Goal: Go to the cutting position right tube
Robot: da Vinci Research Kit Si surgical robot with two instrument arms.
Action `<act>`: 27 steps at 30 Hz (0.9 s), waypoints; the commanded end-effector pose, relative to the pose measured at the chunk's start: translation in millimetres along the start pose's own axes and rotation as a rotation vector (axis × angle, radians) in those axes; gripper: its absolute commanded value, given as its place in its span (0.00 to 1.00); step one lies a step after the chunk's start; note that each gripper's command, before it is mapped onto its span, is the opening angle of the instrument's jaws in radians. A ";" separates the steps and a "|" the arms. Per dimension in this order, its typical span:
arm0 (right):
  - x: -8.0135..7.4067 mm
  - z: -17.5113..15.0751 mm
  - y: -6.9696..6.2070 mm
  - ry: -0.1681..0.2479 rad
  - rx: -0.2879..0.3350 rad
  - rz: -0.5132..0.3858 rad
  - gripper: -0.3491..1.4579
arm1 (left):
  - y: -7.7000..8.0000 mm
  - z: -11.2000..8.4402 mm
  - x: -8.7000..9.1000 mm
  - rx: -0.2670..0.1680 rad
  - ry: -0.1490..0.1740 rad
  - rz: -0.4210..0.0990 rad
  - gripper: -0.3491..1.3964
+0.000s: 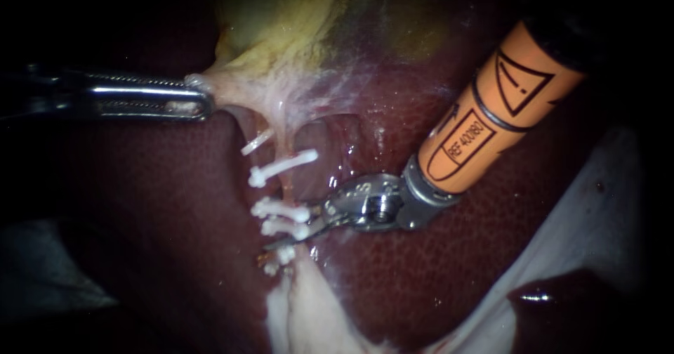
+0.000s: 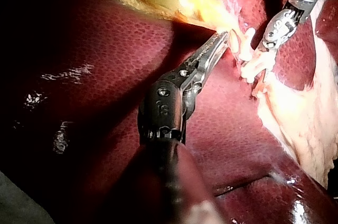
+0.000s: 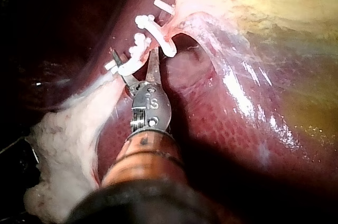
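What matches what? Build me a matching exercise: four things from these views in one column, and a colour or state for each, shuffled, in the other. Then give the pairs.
1. left instrument
2. right instrument
3. clips
4. gallbladder

A. white, across the tube
B. yellowish, lying on the dark red liver
C. open at the clips, orange shaft
D. shut on pale tissue at the gallbladder's edge

Pairs: 1-D, 2-C, 3-A, 4-B
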 end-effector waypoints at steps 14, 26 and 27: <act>0.0 -7.1 -1.8 0.003 0.042 0.003 0.93 | 0.0 -0.4 -0.1 -0.002 0.000 0.001 0.00; 2.0 -6.9 -1.0 0.054 0.051 0.025 0.93 | 0.1 -0.4 -0.1 -0.002 0.000 0.001 0.00; 2.1 -6.7 -0.9 0.057 0.050 0.025 0.93 | 0.1 -0.4 -0.1 -0.002 0.000 0.001 0.00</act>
